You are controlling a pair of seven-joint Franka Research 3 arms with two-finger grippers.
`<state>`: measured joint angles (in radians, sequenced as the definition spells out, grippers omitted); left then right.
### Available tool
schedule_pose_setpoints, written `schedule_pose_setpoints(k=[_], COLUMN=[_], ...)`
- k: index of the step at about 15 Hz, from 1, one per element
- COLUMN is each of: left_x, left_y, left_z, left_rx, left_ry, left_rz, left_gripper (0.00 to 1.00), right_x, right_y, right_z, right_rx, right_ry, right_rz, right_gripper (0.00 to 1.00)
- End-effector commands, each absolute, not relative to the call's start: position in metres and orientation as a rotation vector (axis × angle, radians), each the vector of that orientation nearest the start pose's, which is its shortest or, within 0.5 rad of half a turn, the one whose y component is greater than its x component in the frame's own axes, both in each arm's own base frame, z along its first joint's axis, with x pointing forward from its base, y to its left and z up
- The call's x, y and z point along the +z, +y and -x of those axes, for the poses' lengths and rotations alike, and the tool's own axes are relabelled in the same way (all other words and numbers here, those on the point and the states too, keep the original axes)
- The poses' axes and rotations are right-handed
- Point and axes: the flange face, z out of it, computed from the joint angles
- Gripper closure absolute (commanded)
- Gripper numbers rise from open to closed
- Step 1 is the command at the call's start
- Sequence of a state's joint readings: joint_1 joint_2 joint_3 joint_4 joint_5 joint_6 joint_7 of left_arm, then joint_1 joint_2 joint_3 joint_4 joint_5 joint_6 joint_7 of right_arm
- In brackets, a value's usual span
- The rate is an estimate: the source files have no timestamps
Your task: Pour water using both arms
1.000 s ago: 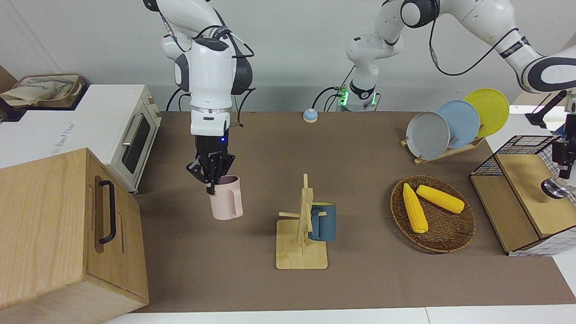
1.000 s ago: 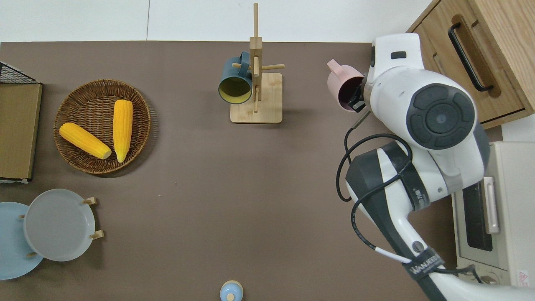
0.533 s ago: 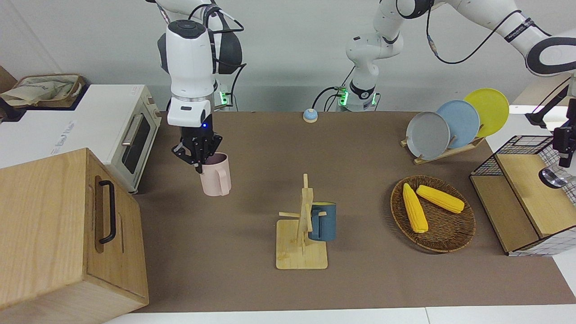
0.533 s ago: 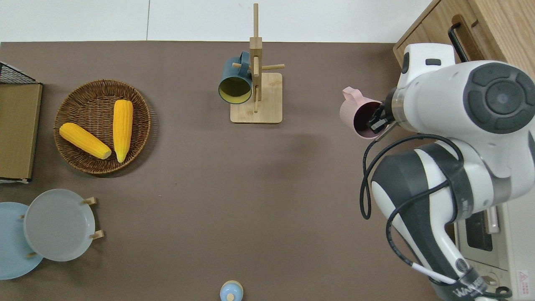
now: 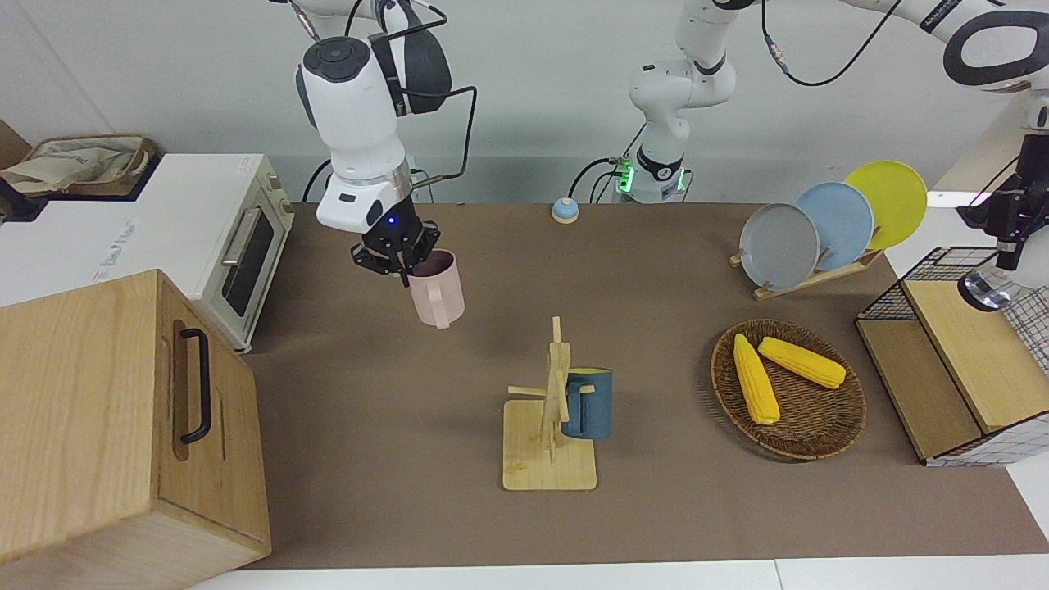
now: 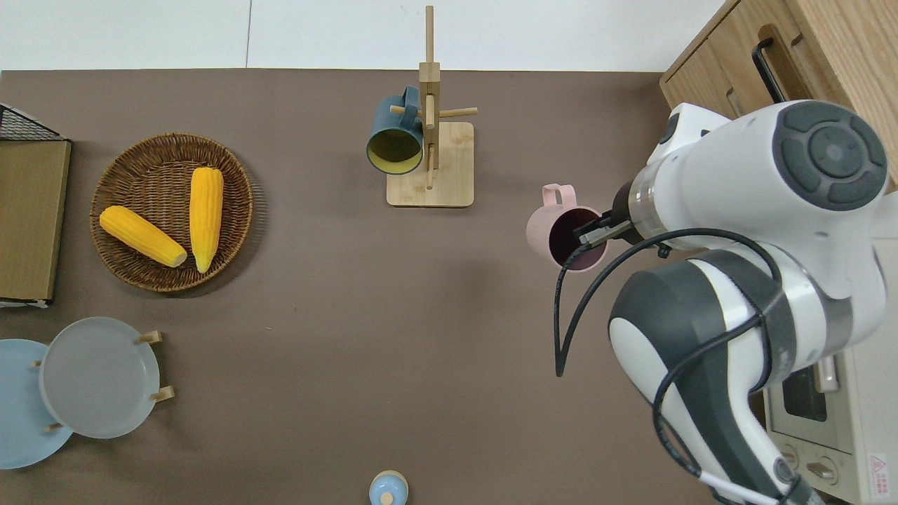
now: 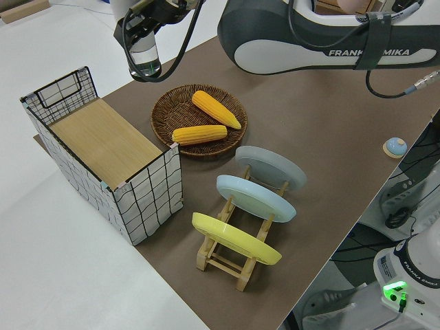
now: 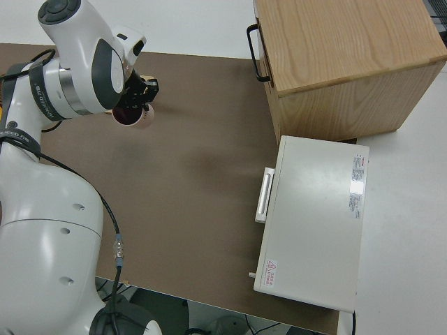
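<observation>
Right claw: the black two-finger right claw (image 5: pixel 399 260) pinches the rim of a pale pink handled mug (image 5: pixel 437 297), one finger inside the rim and one outside.
Pink mug: carried in the air, roughly upright with a slight lean, over the brown worktop (image 6: pixel 337 315), toward the right arm's end, beside the wooden mug rack (image 6: pixel 429 140) but well apart from it.
Left claw: the left claw (image 7: pixel 142 26) grips the middle of a white container with a clear end, which hangs in the air near the wire-and-wood crate (image 7: pixel 103 148); the container is too small to tell what it holds.
Done: judging by this, both vessels are picked up and off the worktop.
Left: the two vessels are far apart; they must be brought together, probably near the middle, then the container tilted over the mug.
Not used: a dark blue mug (image 5: pixel 588 403) hangs on the rack.
Risk: a rim pinch may let the mug swing.
</observation>
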<state>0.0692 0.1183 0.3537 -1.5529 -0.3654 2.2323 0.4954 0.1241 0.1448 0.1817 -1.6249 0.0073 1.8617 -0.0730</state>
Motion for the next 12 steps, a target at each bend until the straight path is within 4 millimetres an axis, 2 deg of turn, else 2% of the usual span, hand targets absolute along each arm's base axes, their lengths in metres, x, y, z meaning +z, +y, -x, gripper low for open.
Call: schedule_pose_setpoints(k=[1,4,7,9,11,12], left_x=[0.66,0.66,0.65,0.645,0.634,0.631], left_y=[0.208,0.154,0.109,0.087,0.071,0.068], left_z=[-0.562,-0.554,-0.536,-0.522,-0.508,-0.5], left_rx=[-0.989,-0.916,-0.852,-0.838,-0.821,-0.819], left_ry=[-0.101,-0.111,-0.118,-0.113,-0.081,-0.074], left_rz=[3.022,3.02,3.044,3.065,3.079,3.082], left_gripper=[1.0,1.0,1.0,1.0,1.0,1.0], right_x=[0.547,0.553,0.553,0.551,0.532,0.524], right_y=[0.216,0.237,0.278,0.307,0.331,0.351], right_z=[-0.568,-0.562,-0.555,-0.555,-0.557,-0.556], right_rx=[-0.07,-0.021,0.0,0.017,0.056,0.065], right_ry=[-0.414,-0.26,-0.191,-0.146,-0.159,-0.171], right_rz=[2.993,2.876,2.86,2.847,2.843,2.832], right_gripper=[1.0,1.0,1.0,1.0,1.0,1.0])
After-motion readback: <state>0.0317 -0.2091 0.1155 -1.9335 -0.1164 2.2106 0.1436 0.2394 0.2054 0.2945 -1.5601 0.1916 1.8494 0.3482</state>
